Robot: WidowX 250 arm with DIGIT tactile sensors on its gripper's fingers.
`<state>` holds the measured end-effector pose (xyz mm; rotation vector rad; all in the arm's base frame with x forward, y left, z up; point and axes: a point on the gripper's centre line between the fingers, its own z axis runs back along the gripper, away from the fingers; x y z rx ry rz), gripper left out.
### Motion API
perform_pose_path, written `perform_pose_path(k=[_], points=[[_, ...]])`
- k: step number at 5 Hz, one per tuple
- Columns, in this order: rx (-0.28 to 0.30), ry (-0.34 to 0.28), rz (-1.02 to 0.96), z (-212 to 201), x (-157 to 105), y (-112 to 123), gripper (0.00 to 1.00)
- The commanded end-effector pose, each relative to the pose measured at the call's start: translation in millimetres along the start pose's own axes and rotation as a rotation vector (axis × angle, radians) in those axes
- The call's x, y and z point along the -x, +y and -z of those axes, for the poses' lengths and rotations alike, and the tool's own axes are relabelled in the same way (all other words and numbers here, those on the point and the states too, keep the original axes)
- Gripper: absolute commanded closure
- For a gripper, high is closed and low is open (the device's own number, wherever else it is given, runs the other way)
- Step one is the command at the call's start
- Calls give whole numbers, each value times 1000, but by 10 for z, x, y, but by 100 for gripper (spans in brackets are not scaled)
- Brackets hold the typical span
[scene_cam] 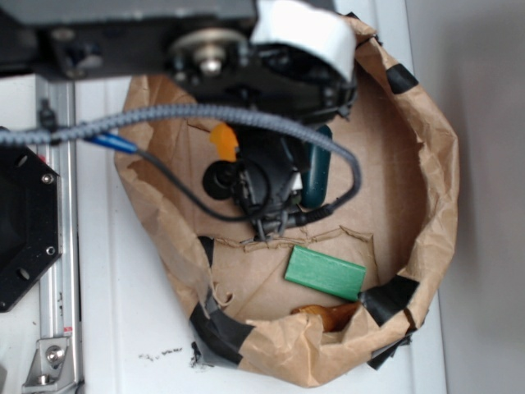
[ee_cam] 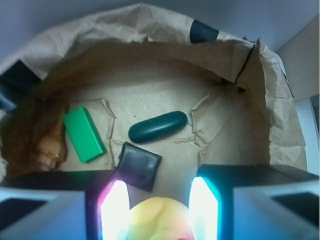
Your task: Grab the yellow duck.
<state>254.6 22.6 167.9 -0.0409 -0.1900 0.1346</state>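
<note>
Going left to right in the wrist view, there's an orange-brown glossy object (ee_cam: 42, 142) against the crumpled paper bag wall (ee_cam: 150, 30), then a green block (ee_cam: 84, 134), a black square pad (ee_cam: 138, 165) and a dark green capsule-shaped thing (ee_cam: 157, 126) lying on the bag floor. The yellow duck (ee_cam: 156, 219) sits right at the bottom edge between the two glowing fingers (ee_cam: 116, 210), with the gripper (ee_cam: 156, 212) fairly narrow around it, though I honestly can't tell if the pads are actually touching it. From the exterior view the arm (scene_cam: 262, 74) covers the upper and middle part of the bag and hides part of the duck.
</note>
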Motion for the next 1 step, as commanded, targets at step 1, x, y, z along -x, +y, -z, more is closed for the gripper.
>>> perform_pose_path(k=[1], points=[[65, -74, -41, -95, -212, -69, 100]])
